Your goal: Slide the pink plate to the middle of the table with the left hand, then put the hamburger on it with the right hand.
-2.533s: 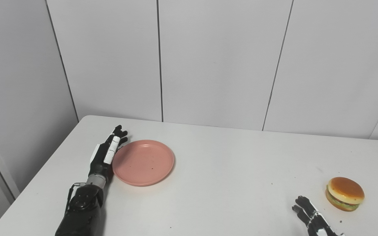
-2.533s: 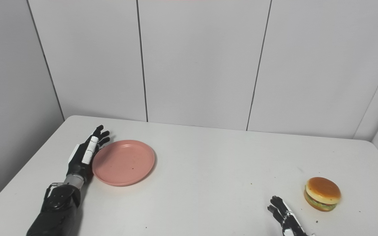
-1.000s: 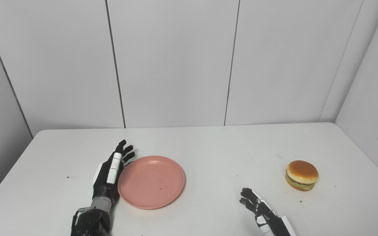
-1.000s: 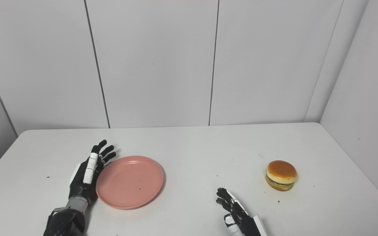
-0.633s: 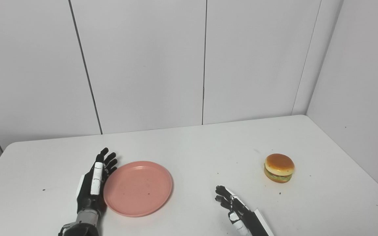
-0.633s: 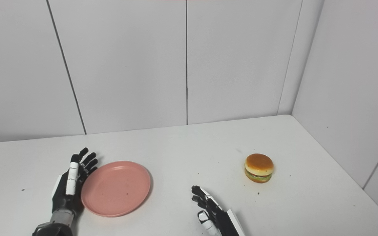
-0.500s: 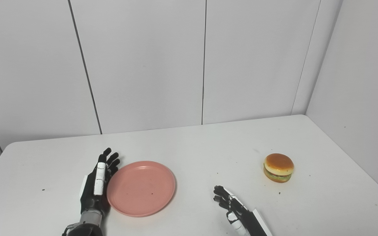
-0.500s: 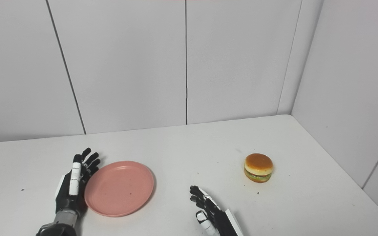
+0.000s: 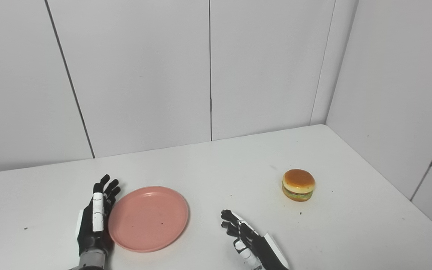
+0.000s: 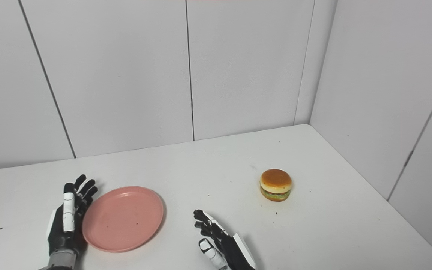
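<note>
The left hand [image 9: 95, 221] lies edge-on on the white tabletop [image 9: 216, 165], its fingers [image 9: 105, 187] straight and released, grasping nothing, pressed along the left rim of the pink plate [image 9: 148, 218]. The plate sits flat just to the right of those fingers. The right hand [image 9: 248, 238] rests low near the front edge, fingers [image 9: 229, 219] slightly spread and released, holding nothing, apart from the plate on its left. The hamburger [image 9: 298, 185] stands upright on the tabletop, beyond and to the right of the right hand's fingers, well apart from the plate.
</note>
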You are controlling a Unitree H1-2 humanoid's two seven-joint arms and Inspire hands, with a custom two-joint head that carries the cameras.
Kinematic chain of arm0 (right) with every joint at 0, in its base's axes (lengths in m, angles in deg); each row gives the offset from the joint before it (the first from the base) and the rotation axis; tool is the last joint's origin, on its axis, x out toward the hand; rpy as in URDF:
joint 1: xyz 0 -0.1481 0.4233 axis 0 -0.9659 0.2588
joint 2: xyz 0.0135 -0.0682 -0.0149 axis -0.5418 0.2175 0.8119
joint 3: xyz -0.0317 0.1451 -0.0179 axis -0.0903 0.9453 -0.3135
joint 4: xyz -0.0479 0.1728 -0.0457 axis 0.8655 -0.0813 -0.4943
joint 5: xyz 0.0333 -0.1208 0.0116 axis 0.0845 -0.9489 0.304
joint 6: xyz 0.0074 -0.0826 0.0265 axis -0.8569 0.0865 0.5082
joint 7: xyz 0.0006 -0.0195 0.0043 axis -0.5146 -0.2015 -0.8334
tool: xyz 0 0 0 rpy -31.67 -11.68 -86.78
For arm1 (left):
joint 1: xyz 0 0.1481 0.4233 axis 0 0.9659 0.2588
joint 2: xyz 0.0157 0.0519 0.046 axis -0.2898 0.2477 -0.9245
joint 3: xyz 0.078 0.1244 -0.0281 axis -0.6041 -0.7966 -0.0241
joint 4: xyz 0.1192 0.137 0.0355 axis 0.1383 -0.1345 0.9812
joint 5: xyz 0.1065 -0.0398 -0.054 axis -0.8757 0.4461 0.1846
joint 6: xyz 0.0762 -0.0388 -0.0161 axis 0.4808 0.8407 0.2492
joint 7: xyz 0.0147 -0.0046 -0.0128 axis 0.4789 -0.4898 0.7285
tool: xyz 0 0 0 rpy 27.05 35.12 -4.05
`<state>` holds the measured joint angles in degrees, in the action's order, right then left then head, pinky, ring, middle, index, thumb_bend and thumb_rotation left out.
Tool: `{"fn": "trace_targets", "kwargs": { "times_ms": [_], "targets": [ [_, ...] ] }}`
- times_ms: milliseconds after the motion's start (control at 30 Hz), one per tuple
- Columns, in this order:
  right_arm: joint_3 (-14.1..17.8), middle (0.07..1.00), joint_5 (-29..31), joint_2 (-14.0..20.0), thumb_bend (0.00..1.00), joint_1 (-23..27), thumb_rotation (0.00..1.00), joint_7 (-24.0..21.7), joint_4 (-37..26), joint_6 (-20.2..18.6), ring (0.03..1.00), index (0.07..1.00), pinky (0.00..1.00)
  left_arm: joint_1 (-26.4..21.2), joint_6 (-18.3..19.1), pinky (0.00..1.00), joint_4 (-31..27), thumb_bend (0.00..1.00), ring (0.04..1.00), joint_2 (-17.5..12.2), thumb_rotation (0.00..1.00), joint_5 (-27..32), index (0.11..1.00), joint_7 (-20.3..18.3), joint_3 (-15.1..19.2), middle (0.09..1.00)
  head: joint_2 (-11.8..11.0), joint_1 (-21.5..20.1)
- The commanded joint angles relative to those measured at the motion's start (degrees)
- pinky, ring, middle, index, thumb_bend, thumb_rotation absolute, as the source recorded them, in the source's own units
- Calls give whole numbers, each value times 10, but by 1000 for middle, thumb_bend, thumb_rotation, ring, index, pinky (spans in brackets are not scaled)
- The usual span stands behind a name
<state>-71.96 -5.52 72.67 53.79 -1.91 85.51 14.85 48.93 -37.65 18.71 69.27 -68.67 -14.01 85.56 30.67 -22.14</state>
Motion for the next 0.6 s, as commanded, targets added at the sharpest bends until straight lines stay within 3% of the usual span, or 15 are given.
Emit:
{"fn": "trace_targets", "kwargs": {
  "times_ms": [0, 200, 567],
  "targets": [
    [-9, 910, -3, -17, 795, -3, 1000, -2, 17, -9, 871, 892, 871, 8, 17, 1000, 5, 844, 903, 9, 903, 3, 876, 3, -5, 883, 0, -5],
    [-13, 915, -7, -23, 804, 2, 1000, 4, 25, -9, 883, 889, 869, 5, 18, 1000, 9, 861, 892, 11, 902, 4, 871, 2, -5, 872, -2, -23],
    [-15, 917, -7, -20, 815, 2, 1000, 7, 24, -9, 884, 888, 874, 6, 22, 1000, 5, 866, 888, 16, 877, 0, 854, 4, -10, 868, 2, -12]
  ]
}}
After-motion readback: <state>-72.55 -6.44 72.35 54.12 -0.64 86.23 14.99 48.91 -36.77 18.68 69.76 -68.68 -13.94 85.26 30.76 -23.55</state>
